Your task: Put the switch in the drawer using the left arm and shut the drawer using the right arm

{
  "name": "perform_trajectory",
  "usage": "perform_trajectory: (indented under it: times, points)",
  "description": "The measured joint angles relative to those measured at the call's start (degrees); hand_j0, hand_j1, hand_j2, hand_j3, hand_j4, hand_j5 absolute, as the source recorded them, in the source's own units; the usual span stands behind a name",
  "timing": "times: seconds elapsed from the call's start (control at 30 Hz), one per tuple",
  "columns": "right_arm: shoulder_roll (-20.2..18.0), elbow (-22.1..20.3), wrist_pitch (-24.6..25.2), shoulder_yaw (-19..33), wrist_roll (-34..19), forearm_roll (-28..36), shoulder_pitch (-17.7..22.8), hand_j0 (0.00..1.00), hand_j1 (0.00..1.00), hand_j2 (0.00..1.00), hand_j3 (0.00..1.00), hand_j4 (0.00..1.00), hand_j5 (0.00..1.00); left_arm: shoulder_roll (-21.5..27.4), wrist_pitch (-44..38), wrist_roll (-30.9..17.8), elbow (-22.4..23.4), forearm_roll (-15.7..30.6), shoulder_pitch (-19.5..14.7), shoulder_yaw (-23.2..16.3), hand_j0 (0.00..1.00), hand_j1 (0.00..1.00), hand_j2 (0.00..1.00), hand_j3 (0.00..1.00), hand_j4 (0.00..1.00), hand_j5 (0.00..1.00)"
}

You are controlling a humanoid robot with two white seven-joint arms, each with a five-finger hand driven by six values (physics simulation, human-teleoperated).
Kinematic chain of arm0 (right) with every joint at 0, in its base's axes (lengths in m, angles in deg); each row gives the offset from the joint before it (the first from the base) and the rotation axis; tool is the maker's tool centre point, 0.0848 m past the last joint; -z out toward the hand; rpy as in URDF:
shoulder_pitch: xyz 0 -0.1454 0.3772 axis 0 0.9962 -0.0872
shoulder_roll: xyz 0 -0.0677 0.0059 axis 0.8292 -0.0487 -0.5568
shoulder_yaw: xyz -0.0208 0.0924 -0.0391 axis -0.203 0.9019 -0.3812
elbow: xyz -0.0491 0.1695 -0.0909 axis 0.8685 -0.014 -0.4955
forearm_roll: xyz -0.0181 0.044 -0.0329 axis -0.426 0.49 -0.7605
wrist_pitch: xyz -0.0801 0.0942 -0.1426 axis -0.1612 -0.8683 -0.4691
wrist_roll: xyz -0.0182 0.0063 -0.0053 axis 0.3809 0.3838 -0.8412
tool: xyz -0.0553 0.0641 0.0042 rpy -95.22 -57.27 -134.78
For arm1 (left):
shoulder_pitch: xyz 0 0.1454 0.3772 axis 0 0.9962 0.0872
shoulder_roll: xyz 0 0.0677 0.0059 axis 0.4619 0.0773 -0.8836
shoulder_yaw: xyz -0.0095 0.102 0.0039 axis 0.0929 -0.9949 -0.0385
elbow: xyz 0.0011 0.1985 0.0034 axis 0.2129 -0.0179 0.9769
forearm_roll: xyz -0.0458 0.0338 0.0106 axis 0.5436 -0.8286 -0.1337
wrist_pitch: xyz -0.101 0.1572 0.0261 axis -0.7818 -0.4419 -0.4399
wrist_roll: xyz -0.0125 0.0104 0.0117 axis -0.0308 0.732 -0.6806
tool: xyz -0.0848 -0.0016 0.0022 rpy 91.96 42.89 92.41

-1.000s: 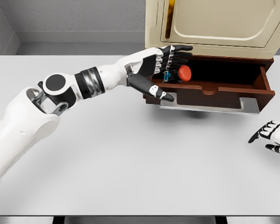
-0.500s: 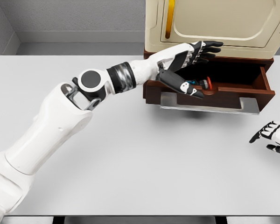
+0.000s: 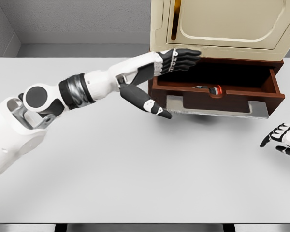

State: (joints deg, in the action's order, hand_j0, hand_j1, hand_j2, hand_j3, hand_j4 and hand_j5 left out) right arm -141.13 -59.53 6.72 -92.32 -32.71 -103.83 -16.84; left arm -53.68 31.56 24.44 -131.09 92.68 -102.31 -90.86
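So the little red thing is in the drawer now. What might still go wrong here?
The left hand, fingers spread and holding nothing, hangs by the open drawer at its left end, so closing too soon might trap it. The switch lies right behind the front panel, partly hidden, and might jam if it sits high. The right hand rests a short way in front of the drawer's right end and must still reach the drawer.

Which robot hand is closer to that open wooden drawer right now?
Left. The left robot hand hovers open at the drawer's left front corner; the right robot hand rests on the table, below its right end.
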Motion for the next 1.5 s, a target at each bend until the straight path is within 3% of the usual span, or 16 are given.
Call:
perform_trajectory:
  times: [0.2, 0.3, 0.37, 0.43, 0.5, 0.6, 0.77, 0.9, 1.5]
  points:
    - [0.03, -1.38, 0.0, 0.05, -0.13, 0.37, -2.04, 0.51, 0.51, 0.51, 0.51, 0.51, 0.51, 12.66, 17.47, -4.68, -0.42, 2.05, 10.19, 6.0, 1.0, 1.0, 1.0, 1.0, 1.0, 1.0]
    - [0.06, -2.22, 0.0, 0.05, -0.14, 0.48, -3.25, 0.51, 0.51, 0.51, 0.51, 0.51, 0.51, 17.31, 23.6, -5.35, -0.37, 2.54, 19.54, 11.59, 1.0, 1.0, 1.0, 1.0, 1.0, 1.0]
    - [0.13, -2.58, 0.0, 0.02, -0.15, 0.64, -3.25, 0.51, 0.51, 0.51, 0.51, 0.51, 0.51, 18.56, 26.96, -5.62, 0.66, -2.1, 27.33, 17.71, 1.0, 1.0, 1.0, 1.0, 1.0, 1.0]
    - [0.28, -3.14, 0.0, -0.04, -0.15, 0.76, -3.25, 0.52, 0.52, 0.52, 0.52, 0.52, 0.52, 17.31, 30.9, -5.71, 2.8, -11.3, 31.64, 24.95, 1.0, 1.0, 1.0, 1.0, 1.0, 1.0]
    - [0.46, -3.56, 0.0, -0.11, -0.15, 0.85, -3.25, 0.52, 0.52, 0.52, 0.52, 0.52, 0.52, 12.67, 33.26, -5.75, 6.18, -19.22, 35.42, 31.72, 1.0, 1.0, 1.0, 1.0, 1.0, 1.0]
    - [0.64, -3.83, 0.0, -0.18, -0.15, 1.13, -3.25, 0.54, 0.54, 0.54, 0.54, 0.54, 0.54, 8.34, 34.83, -5.81, 9.92, -24.99, 39.11, 37.85, 1.0, 1.0, 1.0, 1.0, 1.0, 1.0]
    - [0.79, -3.25, 0.0, -0.23, -0.11, 1.68, -4.31, 0.54, 0.54, 0.54, 0.54, 0.54, 0.54, 3.98, 35.55, -6.79, 15.78, -27.68, 40.26, 43.39, 1.0, 1.0, 1.0, 1.0, 1.0, 1.0]
    - [1.15, -2.72, -0.01, -0.29, -0.14, 1.64, -5.01, 0.55, 0.55, 0.55, 0.55, 0.55, 0.55, 1.41, 35.68, -7.92, 17.57, -28.23, 40.35, 46.28, 1.0, 1.0, 1.0, 1.0, 1.0, 1.0]
    - [6.16, -1.0, -0.15, -0.63, -1.88, -1.56, -9.93, 0.59, 0.59, 0.59, 0.59, 0.59, 0.59, -1.77, 35.72, -8.32, 18.2, -29.69, 40.52, 48.42, 1.0, 1.0, 1.0, 1.0, 1.0, 1.0]
